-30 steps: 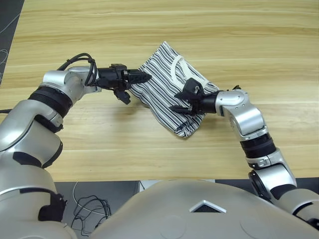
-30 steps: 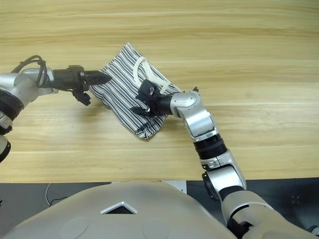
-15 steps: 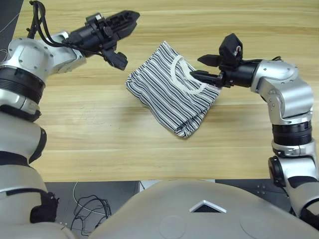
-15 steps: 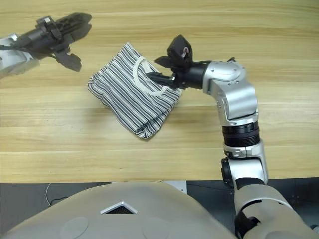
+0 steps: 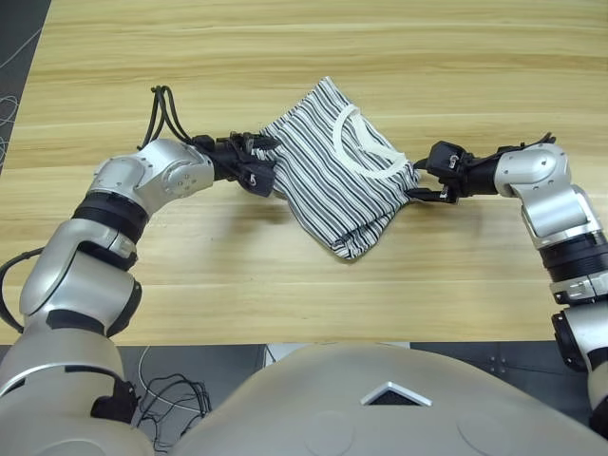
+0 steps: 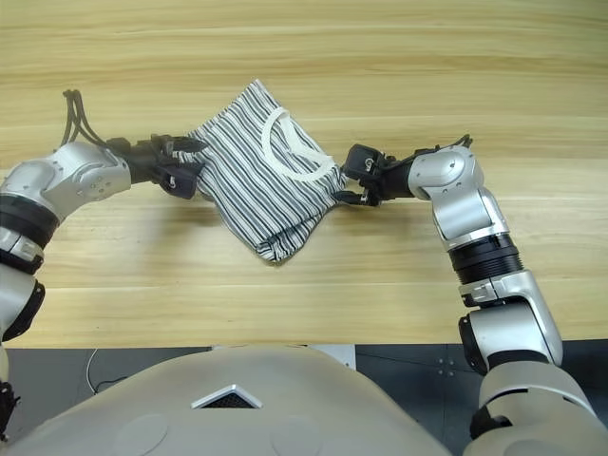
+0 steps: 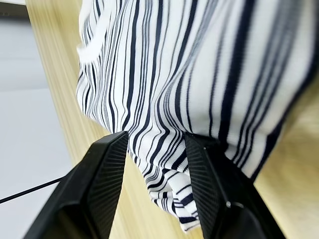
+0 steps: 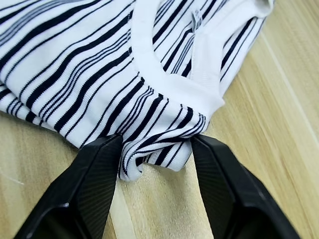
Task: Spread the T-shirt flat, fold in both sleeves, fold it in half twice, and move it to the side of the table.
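Folded striped T-shirt (image 5: pixel 334 195) on tabletop (image 5: pixel 285 57); left gripper (image 7: pixel 157 139) and right gripper (image 8: pixel 157 142) straddle opposite edges, fingers (image 8: pixel 94 189) spread, unclamped.

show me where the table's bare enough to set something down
Bare table lies wide beyond the T-shirt on the far side, and in a strip along the near edge. Crowded mid-table: left gripper and right gripper flank the shirt.

The striped T-shirt (image 5: pixel 332 185) lay folded and bunched mid-table, its white collar facing up, edges rumpled.
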Tool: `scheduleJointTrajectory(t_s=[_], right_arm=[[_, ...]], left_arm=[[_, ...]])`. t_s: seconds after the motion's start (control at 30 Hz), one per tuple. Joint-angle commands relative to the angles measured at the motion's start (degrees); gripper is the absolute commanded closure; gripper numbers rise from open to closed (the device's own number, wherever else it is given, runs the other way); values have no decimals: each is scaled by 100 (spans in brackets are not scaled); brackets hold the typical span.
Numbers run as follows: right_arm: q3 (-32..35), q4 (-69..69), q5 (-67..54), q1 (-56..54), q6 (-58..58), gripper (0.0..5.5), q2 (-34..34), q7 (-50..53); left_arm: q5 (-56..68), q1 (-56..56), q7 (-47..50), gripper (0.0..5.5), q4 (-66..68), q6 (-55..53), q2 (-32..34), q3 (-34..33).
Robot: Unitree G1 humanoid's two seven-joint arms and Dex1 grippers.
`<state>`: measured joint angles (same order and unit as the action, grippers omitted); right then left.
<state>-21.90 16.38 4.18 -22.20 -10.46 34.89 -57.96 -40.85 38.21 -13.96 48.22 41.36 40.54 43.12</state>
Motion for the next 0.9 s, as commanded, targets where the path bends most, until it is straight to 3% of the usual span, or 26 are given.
scheduleJointTrajectory(t_s=[0.03,0.13,0.3,0.5,0.63,0.73,0.9], right_arm=[[-418,212,290,159,29,296,-34,-259],[-562,-216,172,425,-162,296,94,-568],[-580,-1405,-783,838,-1608,296,7,-1258],[-557,-1777,-1226,863,-2361,296,-108,-1200],[-441,-1825,-1177,781,-2271,296,-53,-988],[-117,-2383,-1365,641,-2336,296,185,-1021],[833,-3479,-2393,512,-2976,296,972,-1613]], left_arm=[[-1001,-6,572,339,386,-12,-173,485],[-2007,350,1816,339,521,-166,-212,936],[-3970,978,4610,339,701,-1158,-266,1980],[-4551,1166,5904,339,1113,-1560,-423,2369],[-4478,1236,6113,339,1249,-1522,-403,2332],[-3890,1278,5930,339,869,-1018,-2,1861],[-1506,850,3900,339,-1079,449,1454,309]])
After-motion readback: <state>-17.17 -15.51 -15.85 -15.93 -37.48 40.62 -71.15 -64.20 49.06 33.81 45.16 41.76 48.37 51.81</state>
